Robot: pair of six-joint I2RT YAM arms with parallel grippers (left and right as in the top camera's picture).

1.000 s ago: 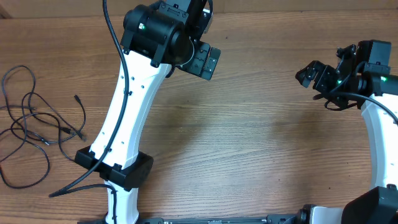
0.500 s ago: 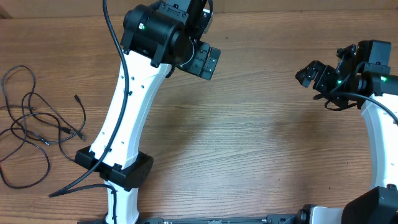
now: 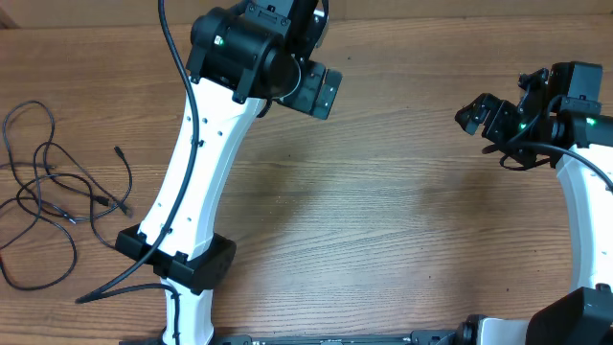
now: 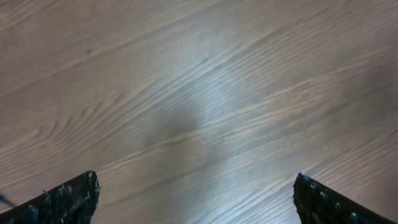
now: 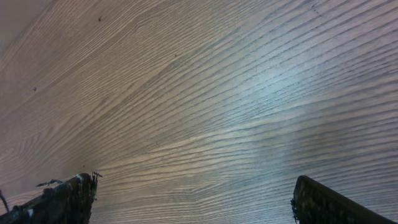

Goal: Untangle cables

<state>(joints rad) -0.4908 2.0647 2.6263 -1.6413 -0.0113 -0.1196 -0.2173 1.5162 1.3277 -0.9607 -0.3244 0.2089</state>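
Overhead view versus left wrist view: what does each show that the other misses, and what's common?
Only overhead: the cables tangled near the left edge of the table, and the right gripper far across from them. Only left wrist: the left gripper close up, fingers spread wide with nothing between them. Both: the wooden tabletop; neither shows a gripper touching the cables.
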